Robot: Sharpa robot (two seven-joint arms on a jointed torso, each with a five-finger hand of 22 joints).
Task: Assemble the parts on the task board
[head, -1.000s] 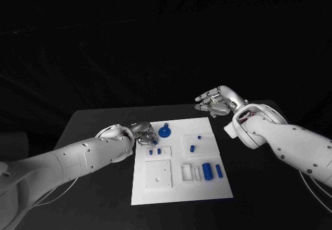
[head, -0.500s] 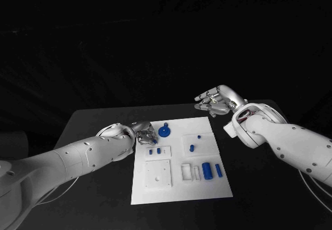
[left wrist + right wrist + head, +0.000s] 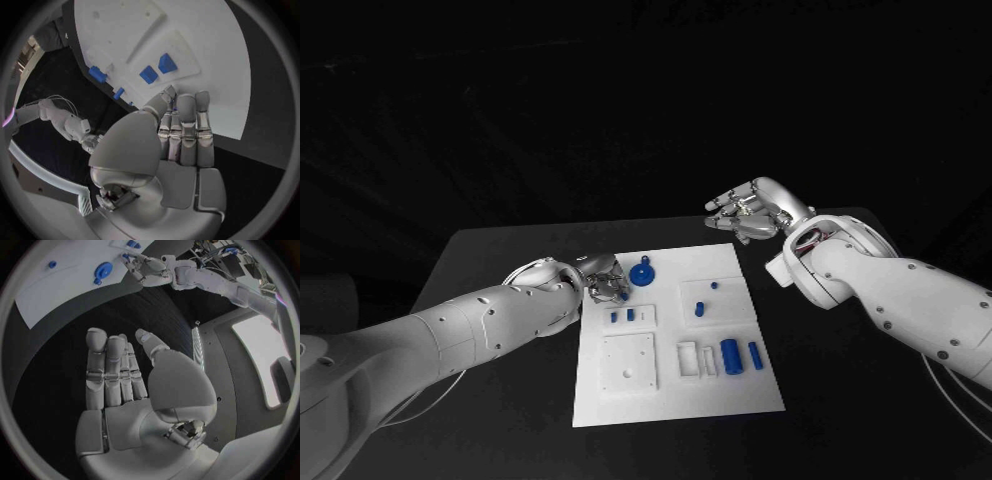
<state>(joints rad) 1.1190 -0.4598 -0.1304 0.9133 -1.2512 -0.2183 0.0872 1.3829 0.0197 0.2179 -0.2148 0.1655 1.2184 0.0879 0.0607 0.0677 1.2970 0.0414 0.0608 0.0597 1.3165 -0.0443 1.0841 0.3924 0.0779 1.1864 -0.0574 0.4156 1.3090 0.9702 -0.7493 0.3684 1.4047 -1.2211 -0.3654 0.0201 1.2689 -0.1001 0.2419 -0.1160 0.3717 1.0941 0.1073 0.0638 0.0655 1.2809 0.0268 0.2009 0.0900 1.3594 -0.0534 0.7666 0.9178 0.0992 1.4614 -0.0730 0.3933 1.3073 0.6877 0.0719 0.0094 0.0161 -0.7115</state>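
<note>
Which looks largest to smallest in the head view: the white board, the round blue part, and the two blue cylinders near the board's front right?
1. White board
2. Round blue part
3. Thicker blue cylinder
4. Thinner blue cylinder

The round part lies farther from the camera, so its rank over the thicker cylinder is unsure.

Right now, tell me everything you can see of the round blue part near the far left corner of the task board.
The round blue part is a flat disc with a raised rim and a small tab or loop pointing to the board's far edge; it looks like matte plastic. It lies flat on the white task board, near its far left corner. The left hand sits just beside it at the board's left edge; whether they touch cannot be told. The right wrist view shows it too.
</note>
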